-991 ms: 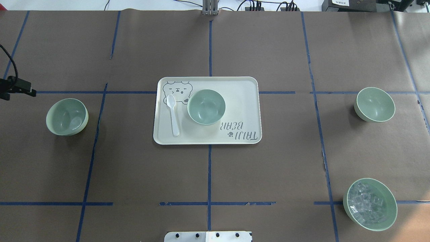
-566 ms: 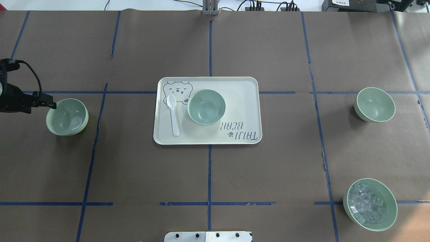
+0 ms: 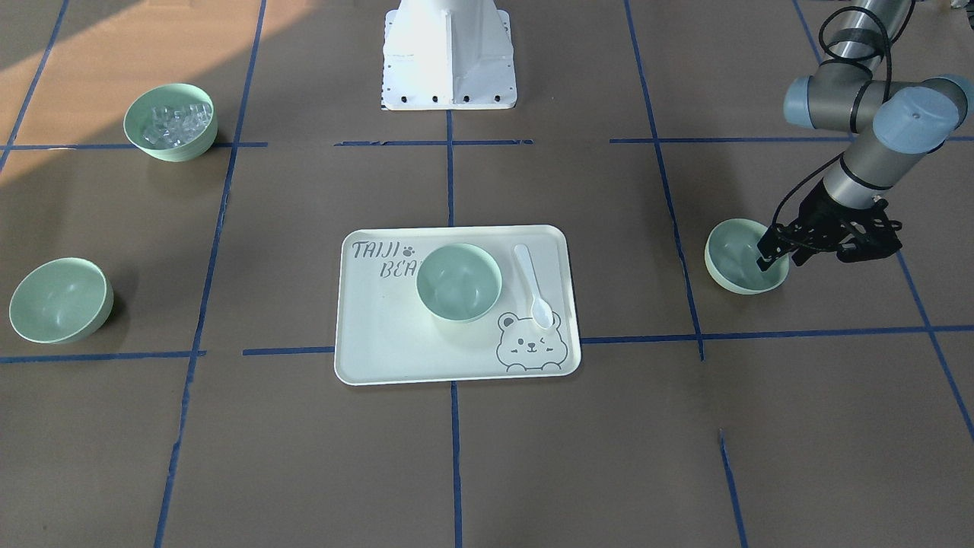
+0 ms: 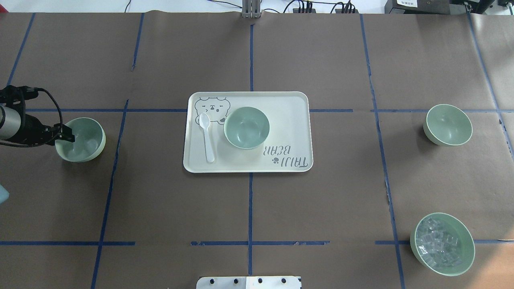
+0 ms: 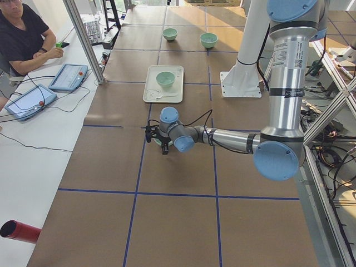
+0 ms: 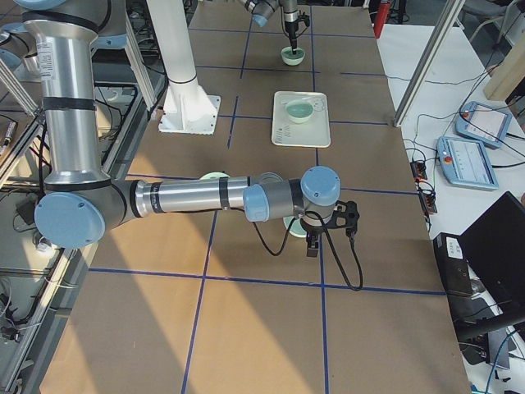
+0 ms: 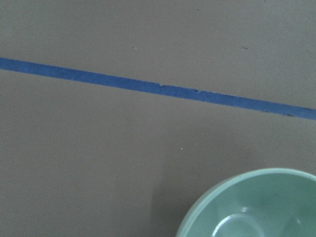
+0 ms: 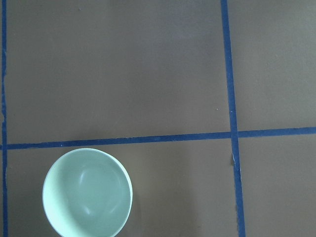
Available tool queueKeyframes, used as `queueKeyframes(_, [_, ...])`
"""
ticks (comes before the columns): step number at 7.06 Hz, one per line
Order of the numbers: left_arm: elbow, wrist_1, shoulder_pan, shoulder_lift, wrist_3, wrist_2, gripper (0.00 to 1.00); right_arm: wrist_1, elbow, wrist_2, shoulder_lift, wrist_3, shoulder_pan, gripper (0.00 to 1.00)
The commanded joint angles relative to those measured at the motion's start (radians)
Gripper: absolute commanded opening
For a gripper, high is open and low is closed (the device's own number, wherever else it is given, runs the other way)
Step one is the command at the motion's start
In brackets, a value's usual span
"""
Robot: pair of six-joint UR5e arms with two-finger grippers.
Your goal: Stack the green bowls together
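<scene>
Hanging low at the table's left end, the black two-finger left pincer (image 3: 779, 259) stands over the outer rim of a small round pale mint-green plastic bowl, the left bowl (image 4: 83, 140). Its jaws are parted a moderate way. In the front-facing view one fingertip (image 3: 764, 261) dips into the left bowl's hollow and the other sits beyond the rim, so the wall lies between them. Whether either pad touches the plastic I cannot tell. The left bowl sits upright and flat on the brown paper-covered table (image 4: 160, 208), which is marked with blue tape lines.

A second bowl of the same kind, the middle bowl (image 4: 246, 127), stands upright on a cream rectangular plastic tray (image 4: 289, 120) printed with a bear. It is just beside a white plastic spoon (image 4: 208, 140) lying on that tray. The third, the right bowl (image 4: 447, 124), stands on the table's right part, well apart from the other two, so all three stand singly.

Nearer the robot on the right stands a like green bowl filled with clear cubes (image 4: 441, 244).

The right pincer (image 6: 314, 244) shows only in the exterior right view, above the table near the right bowl. Its jaws stand fully open.
</scene>
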Motion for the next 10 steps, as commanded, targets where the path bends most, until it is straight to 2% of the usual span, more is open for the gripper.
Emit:
queueKeyframes(1, [-0.008, -0.002, 0.001, 0.0, -0.002, -0.009, 0.0, 0.002, 0.025, -0.002, 0.003, 0.032, -0.027, 1.0])
queueKeyframes(3, [-0.061, 0.017, -0.011, 0.008, -0.02, -0.02, 0.0, 0.002, 0.025, -0.003, 0.016, 0.034, -0.046, 1.0])
queueKeyframes(4, [-0.11, 0.069, -0.018, 0.017, -0.02, -0.113, 0.0, 0.002, 0.025, -0.003, 0.025, 0.063, -0.07, 1.0])
queueKeyframes(5, [-0.152, 0.123, -0.065, 0.003, -0.02, -0.138, 0.0, 0.106, 0.021, -0.011, 0.023, 0.151, -0.093, 1.0])
queueKeyframes(6, [-0.214, 0.202, -0.074, -0.006, -0.025, -0.138, 0.0, 0.233, 0.015, -0.071, 0.012, 0.298, -0.168, 1.0])
queueKeyframes(7, [-0.256, 0.287, -0.076, -0.061, -0.07, -0.136, 0.0, 0.33, 0.004, -0.146, -0.016, 0.369, -0.242, 1.0])
queueKeyframes(8, [-0.256, 0.323, -0.076, -0.127, -0.148, -0.133, 0.0, 0.422, -0.052, -0.158, -0.036, 0.391, -0.261, 1.0])
queueKeyframes(9, [-0.258, 0.335, -0.074, -0.162, -0.205, -0.13, 0.0, 0.566, -0.142, -0.158, -0.043, 0.425, -0.285, 1.0])
queueKeyframes(10, [-0.262, 0.353, -0.074, -0.19, -0.232, -0.13, 0.0, 0.651, -0.196, -0.169, -0.04, 0.456, -0.326, 1.0])
